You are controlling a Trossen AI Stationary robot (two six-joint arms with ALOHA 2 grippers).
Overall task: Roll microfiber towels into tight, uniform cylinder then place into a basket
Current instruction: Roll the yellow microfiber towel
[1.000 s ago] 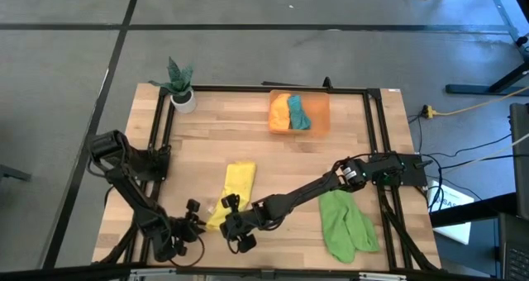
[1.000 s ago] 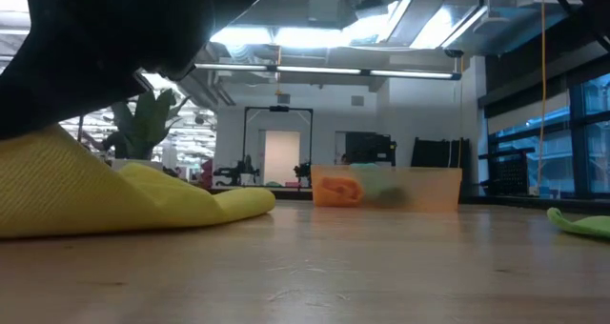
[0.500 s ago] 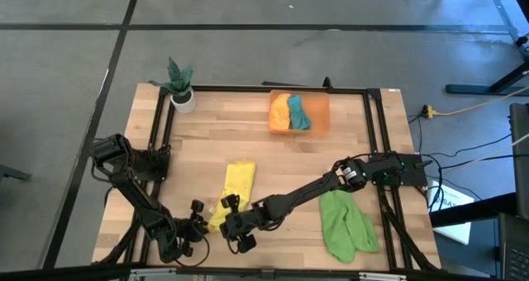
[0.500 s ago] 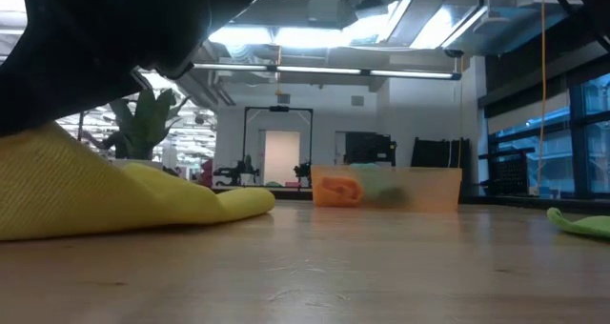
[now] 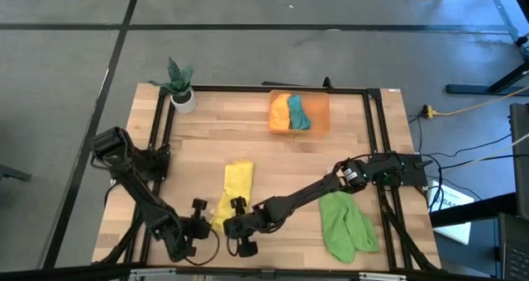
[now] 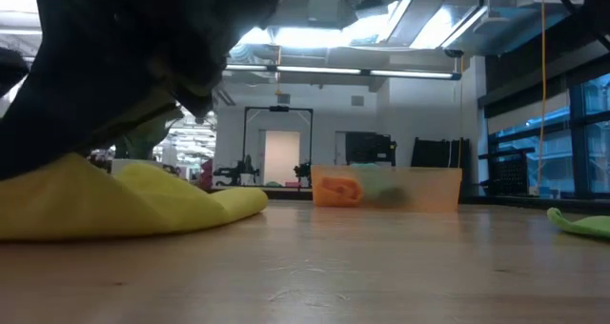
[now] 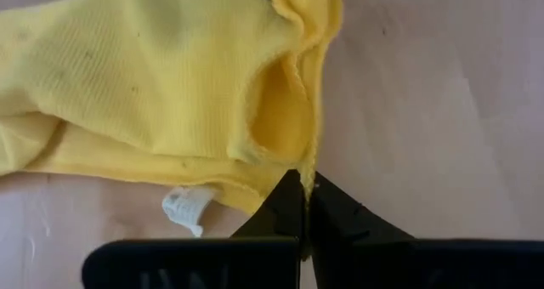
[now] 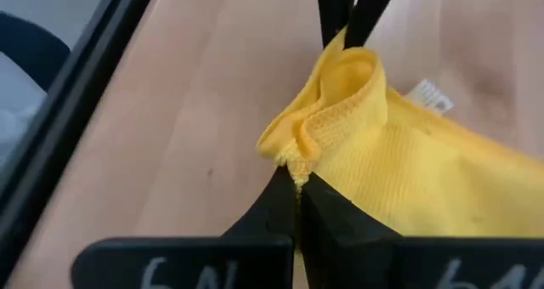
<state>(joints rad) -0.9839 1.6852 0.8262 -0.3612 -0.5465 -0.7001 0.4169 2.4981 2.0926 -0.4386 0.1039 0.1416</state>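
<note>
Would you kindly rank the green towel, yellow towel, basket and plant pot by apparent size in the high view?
1. Green towel.
2. Basket and yellow towel look about alike; the towel's near end is partly covered by the arms.
3. Plant pot, clearly smallest.

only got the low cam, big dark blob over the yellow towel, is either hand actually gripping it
Observer: Yes. The left hand is shut on the edge of the yellow towel, at a folded corner.
Operator: and the other arm
Observer: The right hand is shut on a bunched corner at the same end of that towel, close beside the left hand.
Operator: whats already put away, its a smear from here
Observer: The basket holds an orange towel and a teal towel, side by side.
</note>
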